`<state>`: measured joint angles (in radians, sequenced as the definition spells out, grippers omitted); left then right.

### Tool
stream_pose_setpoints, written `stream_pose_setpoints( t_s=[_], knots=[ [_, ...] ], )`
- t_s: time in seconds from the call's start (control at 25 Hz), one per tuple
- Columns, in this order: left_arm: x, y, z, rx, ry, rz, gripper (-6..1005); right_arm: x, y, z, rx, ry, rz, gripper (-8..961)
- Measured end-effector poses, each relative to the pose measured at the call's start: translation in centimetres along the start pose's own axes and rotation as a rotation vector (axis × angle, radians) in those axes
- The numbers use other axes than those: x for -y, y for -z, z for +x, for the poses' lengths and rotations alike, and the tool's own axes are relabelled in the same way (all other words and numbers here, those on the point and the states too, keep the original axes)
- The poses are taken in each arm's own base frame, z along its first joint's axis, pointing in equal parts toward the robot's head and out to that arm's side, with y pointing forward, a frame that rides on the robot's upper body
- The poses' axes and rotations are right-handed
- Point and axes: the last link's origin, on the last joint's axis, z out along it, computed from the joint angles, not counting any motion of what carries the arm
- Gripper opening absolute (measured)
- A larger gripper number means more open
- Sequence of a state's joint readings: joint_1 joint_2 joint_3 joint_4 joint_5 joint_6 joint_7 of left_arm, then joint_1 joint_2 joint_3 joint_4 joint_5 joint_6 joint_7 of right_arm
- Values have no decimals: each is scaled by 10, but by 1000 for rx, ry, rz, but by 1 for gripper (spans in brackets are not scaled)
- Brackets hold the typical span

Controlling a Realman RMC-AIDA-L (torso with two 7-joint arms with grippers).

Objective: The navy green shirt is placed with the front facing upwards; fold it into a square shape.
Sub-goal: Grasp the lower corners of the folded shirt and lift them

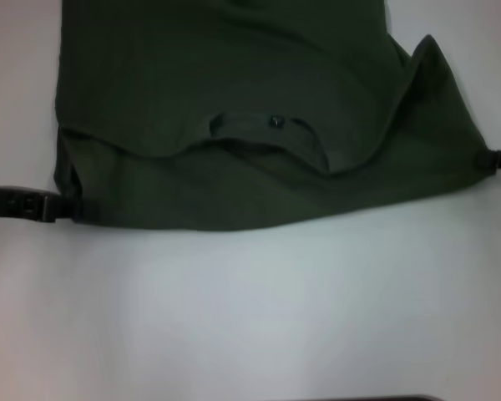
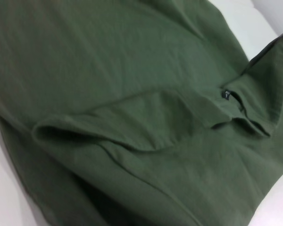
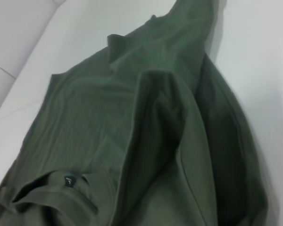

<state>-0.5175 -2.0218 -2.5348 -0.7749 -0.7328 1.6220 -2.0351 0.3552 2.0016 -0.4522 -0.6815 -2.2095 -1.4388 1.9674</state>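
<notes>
1. White table [image 1: 250, 317]: fills the lower half of the head view.
2. Navy green shirt [image 1: 234, 75]: spread across the upper half, its near part folded over, neck label [image 1: 275, 122] at centre.
3. Left claw [image 1: 63, 206]: at mid-left edge, touching the shirt's corner; it most likely grips it.
4. Right claw [image 1: 494, 159]: at mid-right edge, touching the opposite corner; most likely gripping it too.

The left arm's black, slim tool [image 1: 67, 206] reaches in low and level from the left edge of the head view, its tip against the near left corner of the dark olive-green cotton shirt [image 1: 234, 100]. The right arm's black tool [image 1: 494, 160] shows only as a short tip at the right edge, meeting the shirt's right corner
</notes>
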Motion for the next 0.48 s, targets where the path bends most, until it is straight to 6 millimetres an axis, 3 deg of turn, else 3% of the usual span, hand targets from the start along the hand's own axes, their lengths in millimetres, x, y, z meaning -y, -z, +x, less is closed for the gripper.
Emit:
stream_pose_setpoints(
  t_s=[0.48],
  knots=[
    [-2, 11, -21, 0, 7, -71, 41, 3, 28, 42, -10, -34, -48, 31]
  ],
)
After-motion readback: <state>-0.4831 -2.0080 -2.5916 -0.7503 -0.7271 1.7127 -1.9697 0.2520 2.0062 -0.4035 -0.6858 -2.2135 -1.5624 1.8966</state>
